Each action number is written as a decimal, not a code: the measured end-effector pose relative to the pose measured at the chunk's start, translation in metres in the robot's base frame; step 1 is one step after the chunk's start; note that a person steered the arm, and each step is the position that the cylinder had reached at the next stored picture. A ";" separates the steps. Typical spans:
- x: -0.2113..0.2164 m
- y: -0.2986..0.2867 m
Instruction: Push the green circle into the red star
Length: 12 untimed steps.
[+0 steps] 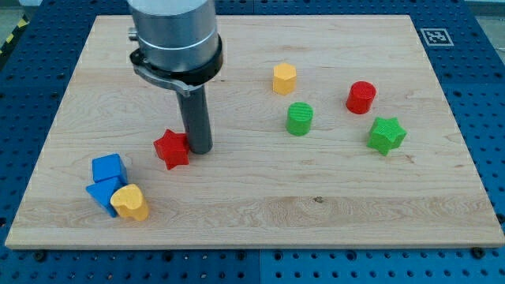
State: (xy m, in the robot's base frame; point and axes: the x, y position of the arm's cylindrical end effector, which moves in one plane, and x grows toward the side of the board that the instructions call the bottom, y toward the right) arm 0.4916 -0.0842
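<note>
My tip (199, 149), a bare rod holding nothing, touches the red star's (171, 149) right side. The green circle (299, 118) stands upright, well apart toward the view's right.

My tip (199, 149) beside red star (171, 149)

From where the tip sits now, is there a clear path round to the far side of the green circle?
Probably yes. My tip sits beside the red star, on its right. The board between it and the green circle looks bare; the yellow block stands above that path.

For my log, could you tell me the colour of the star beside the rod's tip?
Red star, in the camera view.
</note>
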 end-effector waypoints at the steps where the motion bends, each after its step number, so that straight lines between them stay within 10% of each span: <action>1: 0.000 -0.013; 4: 0.018 -0.040; 8: -0.012 0.249; 12: -0.059 0.204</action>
State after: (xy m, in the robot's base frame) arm 0.4327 0.1197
